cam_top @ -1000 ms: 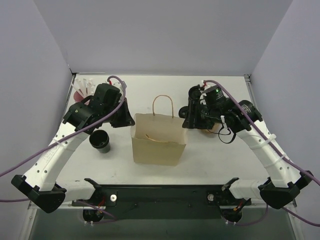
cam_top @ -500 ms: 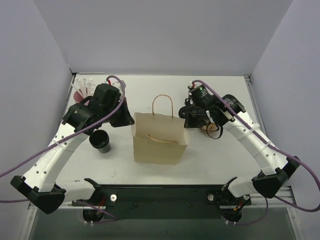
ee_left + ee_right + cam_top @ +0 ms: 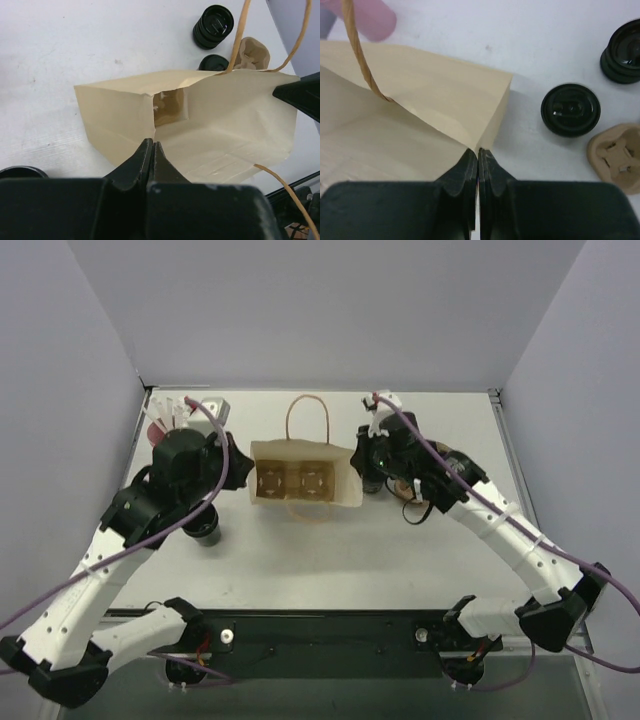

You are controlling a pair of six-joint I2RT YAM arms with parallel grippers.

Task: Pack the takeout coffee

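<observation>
The coffee cup (image 3: 208, 535) stands on the desk (image 3: 400, 550) beside my left arm, outside the bag (image 3: 303, 480). I'd judge it light and crushable, so I'd grip gently below the lid. The left end effector (image 3: 152, 150) and right end effector (image 3: 478, 155) are each clamped on the bag's rim.

Both your arms reach forward with elbows bowed outward and wrists turned in toward each other. Your left pincer (image 3: 151, 146) is pinched closed on one end of the paper bag (image 3: 225, 120); your right pincer (image 3: 478, 152) is pinched closed on the opposite end.
</observation>
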